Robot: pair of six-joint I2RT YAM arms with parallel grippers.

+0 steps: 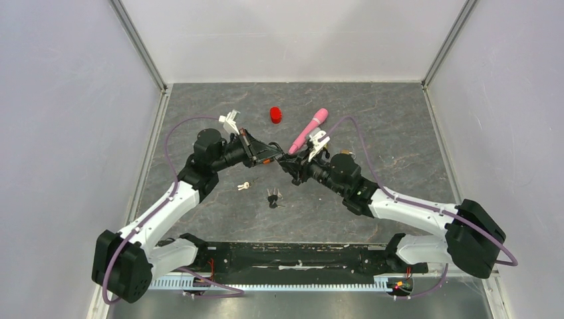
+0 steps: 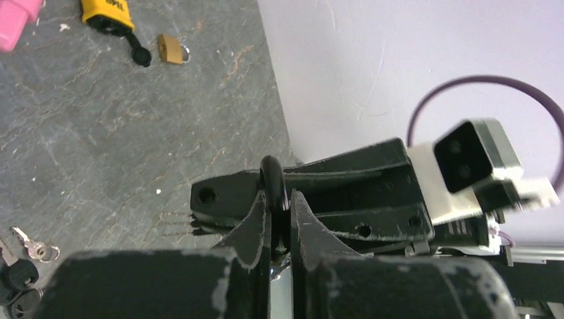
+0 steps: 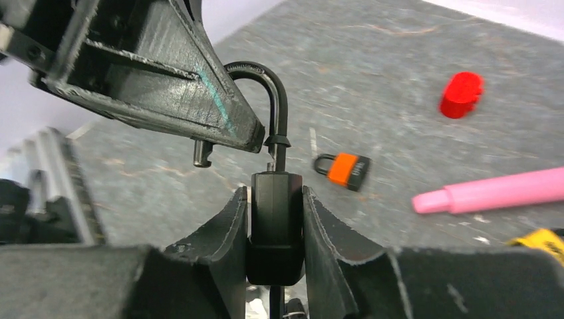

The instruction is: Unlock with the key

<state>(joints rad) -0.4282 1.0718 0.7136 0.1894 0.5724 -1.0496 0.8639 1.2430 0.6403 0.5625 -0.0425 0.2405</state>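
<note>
A black padlock (image 3: pixel 276 212) is held in the air between both grippers over the middle of the table. My right gripper (image 3: pixel 276 193) is shut on its black body. My left gripper (image 2: pixel 280 203) is shut on the black shackle (image 2: pixel 273 179). In the right wrist view the shackle (image 3: pixel 266 80) stands raised out of the body, one end hanging free. A thin dark piece shows under the body; I cannot tell whether it is a key. A bunch of black-headed keys (image 1: pixel 273 197) and a small silver key (image 1: pixel 243 186) lie on the table.
An orange padlock (image 3: pixel 344 169), a red cylinder (image 1: pixel 275 115) and a pink pen-like stick (image 1: pixel 308 129) lie near the grippers. A yellow padlock (image 2: pixel 108 13) and a brass padlock (image 2: pixel 171 49) lie farther right. White walls surround the grey table (image 1: pixel 399 133).
</note>
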